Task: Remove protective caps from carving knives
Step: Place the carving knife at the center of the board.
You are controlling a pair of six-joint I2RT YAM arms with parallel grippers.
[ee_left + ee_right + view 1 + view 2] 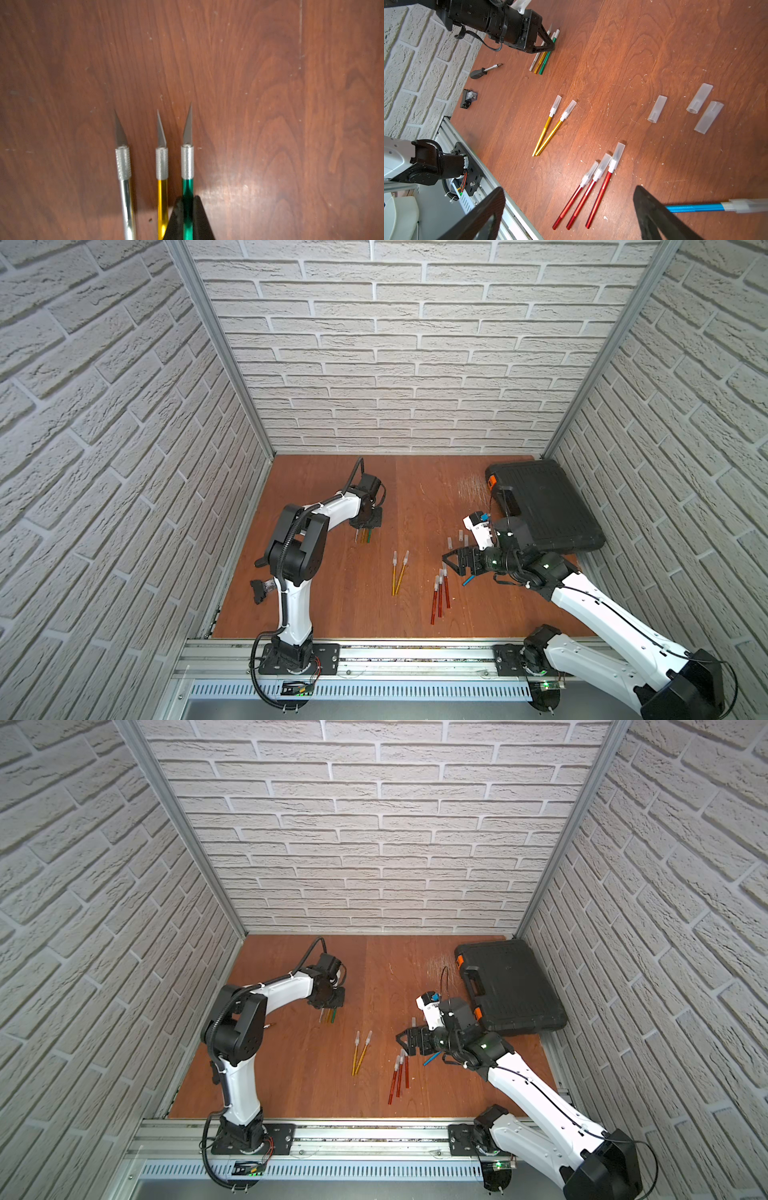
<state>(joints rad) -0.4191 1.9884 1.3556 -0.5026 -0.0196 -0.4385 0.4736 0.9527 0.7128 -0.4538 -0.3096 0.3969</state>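
Nine carving knives (599, 199) lie on the bench (623, 52): three red knives (581, 204), three gold, one green knife (187, 162), one silver knife (123, 164) and one blue knife (695, 207). There are nine protective caps (657, 109) too. Six caps sit on blades: one on each of the three red knives, one on each of the two capped gold knives (545, 133), and one on the blue knife. The other three caps lie loose. Three blades are bare: the silver knife's, the green knife's and that of the one bare gold knife (162, 164). Apart from these there is one black-handled screwdriver (483, 70), one small black part (468, 98) with a clear top, and one black case (544, 506).
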